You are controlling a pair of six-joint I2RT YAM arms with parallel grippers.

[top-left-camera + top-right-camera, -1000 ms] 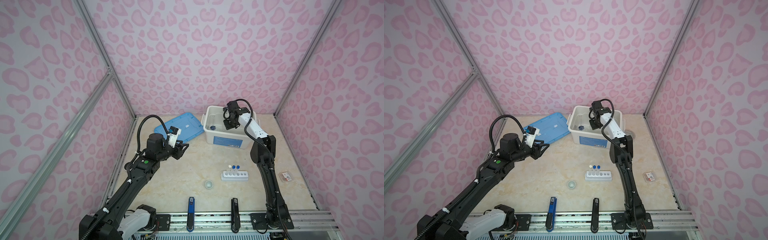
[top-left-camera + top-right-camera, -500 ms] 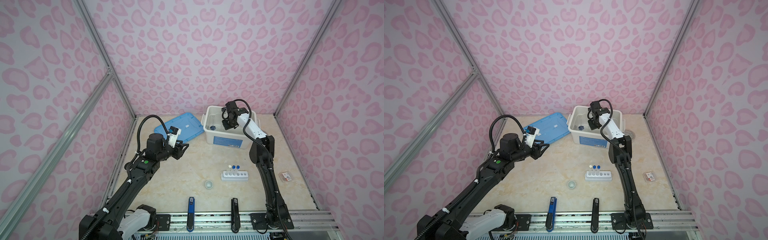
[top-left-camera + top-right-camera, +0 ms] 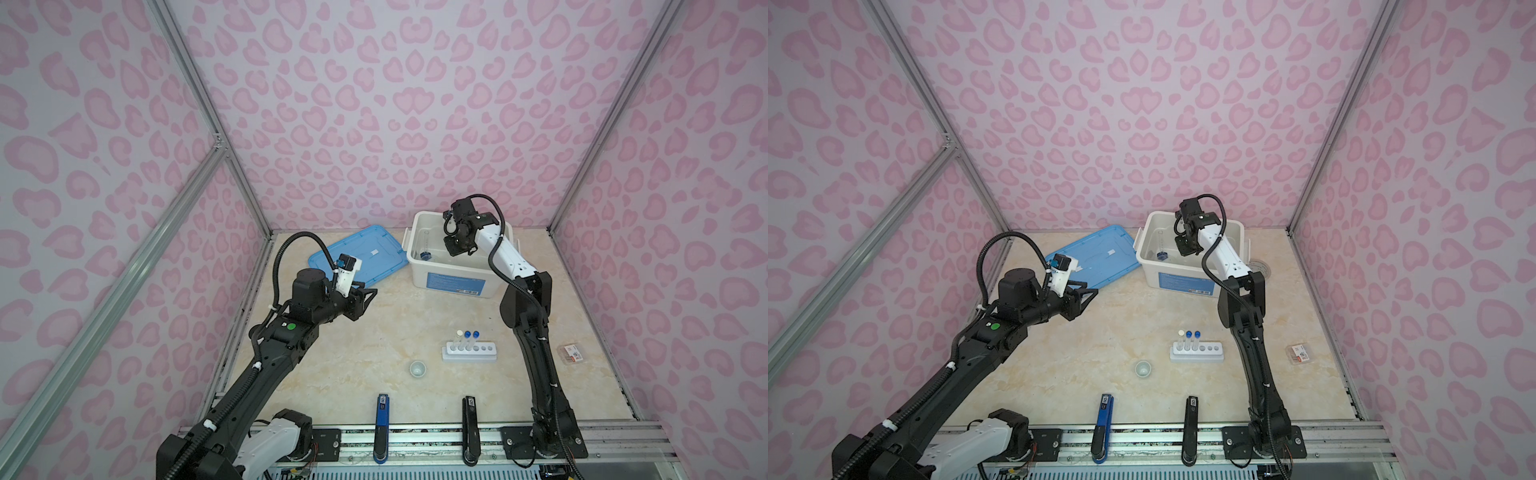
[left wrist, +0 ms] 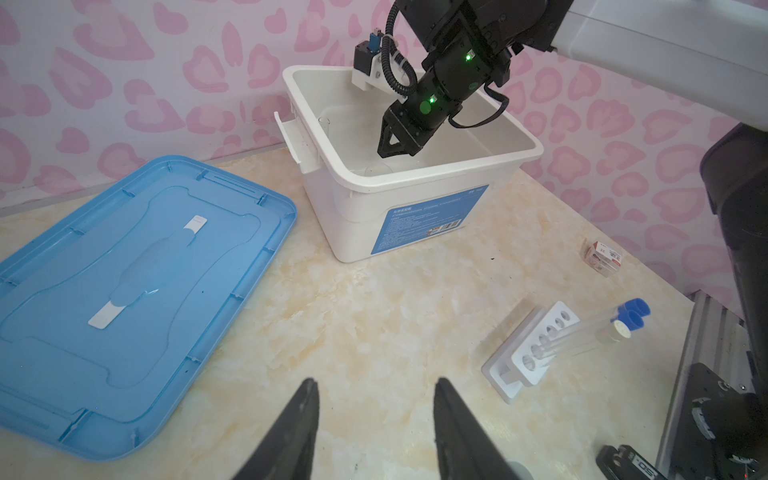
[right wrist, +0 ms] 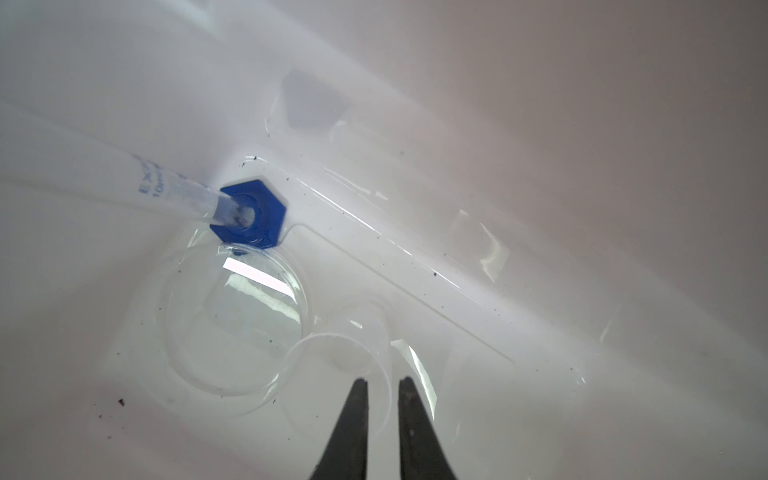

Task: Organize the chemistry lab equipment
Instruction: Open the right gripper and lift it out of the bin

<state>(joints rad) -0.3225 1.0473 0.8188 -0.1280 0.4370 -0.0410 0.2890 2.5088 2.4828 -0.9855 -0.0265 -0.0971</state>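
Little had moved: right hand (image 5: 383,380) sat in the white bin (image 3: 419,272), jaws barely parted astride the wall of a clear beaker (image 5: 345,340), grip unclear. Opening wider before lifting straight looked wisest.

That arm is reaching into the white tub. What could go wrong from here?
The right hand straddles the wall of a clear beaker in the tub; lifting away could snag and drag it. The narrow blue-based cylinder beside the round dish might topple if bumped.
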